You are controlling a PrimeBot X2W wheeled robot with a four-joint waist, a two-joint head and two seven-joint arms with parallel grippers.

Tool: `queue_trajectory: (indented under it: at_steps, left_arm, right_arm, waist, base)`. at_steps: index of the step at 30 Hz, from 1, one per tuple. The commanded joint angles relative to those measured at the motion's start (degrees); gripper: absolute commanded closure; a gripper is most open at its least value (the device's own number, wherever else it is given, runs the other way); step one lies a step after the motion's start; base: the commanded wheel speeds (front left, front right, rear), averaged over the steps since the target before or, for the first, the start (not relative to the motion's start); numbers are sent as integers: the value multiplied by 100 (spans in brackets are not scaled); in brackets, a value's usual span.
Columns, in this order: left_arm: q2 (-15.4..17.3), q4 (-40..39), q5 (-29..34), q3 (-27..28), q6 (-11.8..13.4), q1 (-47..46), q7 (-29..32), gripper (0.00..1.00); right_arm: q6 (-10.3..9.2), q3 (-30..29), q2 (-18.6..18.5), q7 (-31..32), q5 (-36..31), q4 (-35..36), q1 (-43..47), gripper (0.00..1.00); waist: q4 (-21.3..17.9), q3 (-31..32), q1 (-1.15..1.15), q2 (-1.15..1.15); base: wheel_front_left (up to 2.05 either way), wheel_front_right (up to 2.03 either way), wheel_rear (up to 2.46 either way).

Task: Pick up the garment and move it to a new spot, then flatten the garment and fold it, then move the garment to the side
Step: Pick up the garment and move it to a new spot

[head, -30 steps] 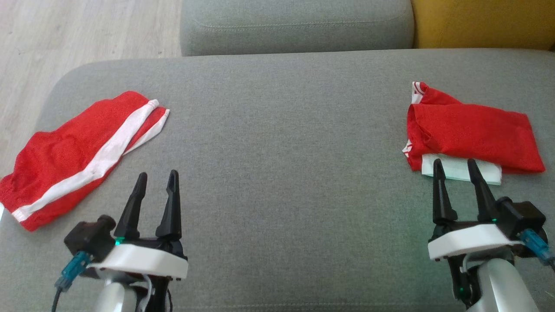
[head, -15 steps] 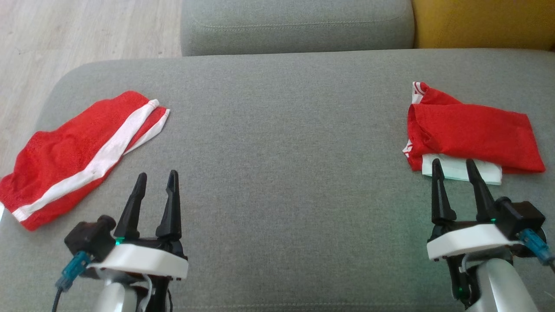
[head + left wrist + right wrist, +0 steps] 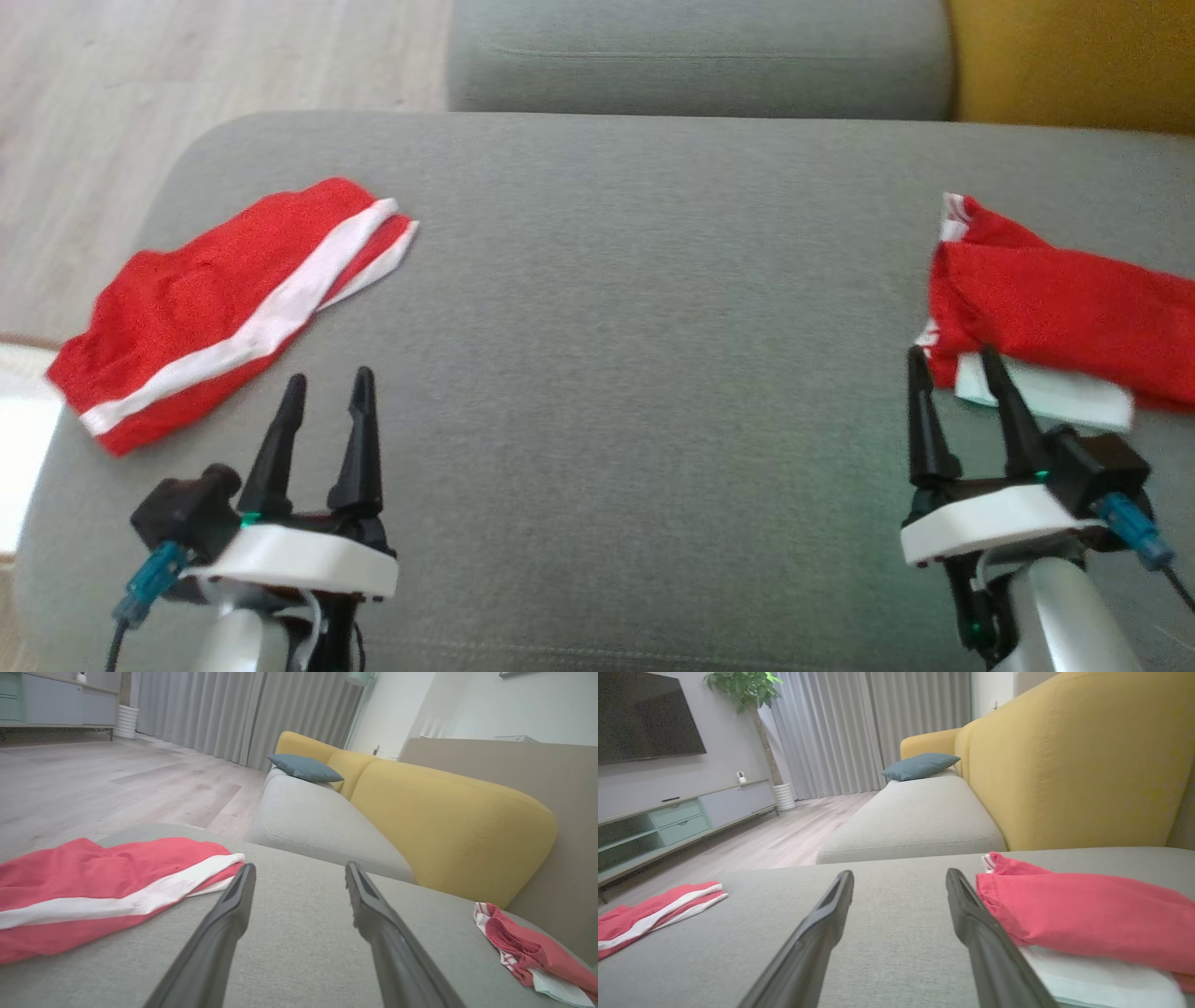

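Observation:
A red garment with a white stripe (image 3: 233,308) lies spread on the left of the grey sofa seat (image 3: 653,327); it also appears in the left wrist view (image 3: 93,882) and far left in the right wrist view (image 3: 649,910). A second red garment (image 3: 1064,313), folded, lies at the right on a white piece (image 3: 1055,397) and is close on the right in the right wrist view (image 3: 1083,905). My left gripper (image 3: 330,375) is open, just right of the striped garment's near end, fingertips apart (image 3: 300,865). My right gripper (image 3: 952,351) is open at the folded garment's near left corner (image 3: 899,872).
A second grey seat cushion (image 3: 700,56) lies beyond the seat, with a yellow backrest (image 3: 1074,56) at the far right and a blue pillow (image 3: 303,767) farther along. Wooden floor (image 3: 187,65) lies past the seat's rounded left edge. A TV stand (image 3: 668,816) stands across the room.
The head camera has moved, so the whole picture has slid to the right. Both garments lie as before. Both grippers stay open and empty.

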State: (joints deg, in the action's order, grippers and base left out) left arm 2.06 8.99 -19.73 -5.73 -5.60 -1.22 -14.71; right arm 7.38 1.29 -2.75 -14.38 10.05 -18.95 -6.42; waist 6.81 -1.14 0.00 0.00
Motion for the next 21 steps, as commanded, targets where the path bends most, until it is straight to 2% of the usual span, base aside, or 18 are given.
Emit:
queue_trajectory:
  at_steps: [1,16,21]
  left_arm:
    - [82,-176,61,236,4,-240,-29,0]
    - [82,-131,166,587,-12,-248,-29,0]
    - [82,-134,201,732,-28,-221,-29,0]
  right_arm:
    - [11,183,-13,-62,20,182,-107,0]
    - [11,778,-13,-62,182,2,-84,0]
    - [11,875,-13,-62,257,-56,-105,0]
  waist:
    - [164,15,0,0]
    - [1573,28,0,0]
    - [1911,14,0,0]
  base:
    - [0,0,0]
    - [0,0,0]
    - [0,0,0]
